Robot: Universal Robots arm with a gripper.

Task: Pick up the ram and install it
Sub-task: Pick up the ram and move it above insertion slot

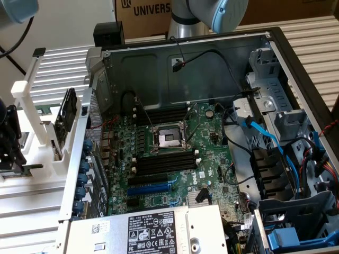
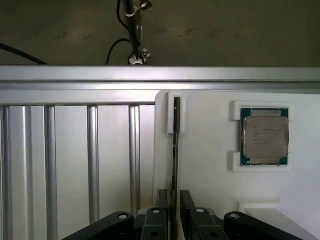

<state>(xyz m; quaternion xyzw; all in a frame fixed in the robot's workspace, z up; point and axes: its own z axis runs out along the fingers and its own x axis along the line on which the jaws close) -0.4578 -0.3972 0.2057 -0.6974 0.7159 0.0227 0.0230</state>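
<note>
1. wrist view: the gripper (image 2: 175,196) hangs over a white holder (image 2: 210,170) that rests on a ribbed metal table (image 2: 70,160).
2. the ram (image 2: 176,145) stands on edge in the holder and shows as a thin dark line. its far end sits in a notch of the holder, and its near end runs in between the fingers (image 2: 187,205).
3. the fingers are apart, one on each side of the ram. one looks to touch it or nearly so, and a sliver of gap shows at the other. they are not clamped on it.
4. a cpu (image 2: 265,136) lies flat in its own pocket of the holder, beside the ram and apart from it.
5. exterior view: an open computer case (image 1: 212,63) lies with its motherboard (image 1: 175,148) facing up. black slots (image 1: 164,161) with white clips sit empty near the socket (image 1: 168,138). the holder stands outside the case, at the exterior view's left.
6. judgement: the step in hand is the pick-up, at the point of grasping. the ram is not yet lifted and the install has not begun.
7. judgement: the next move calls for an even squeeze on the ram's flat faces, so the stick is not pushed sideways in its notch. it also calls for a hold firm enough to draw the ram out straight without binding.
</note>
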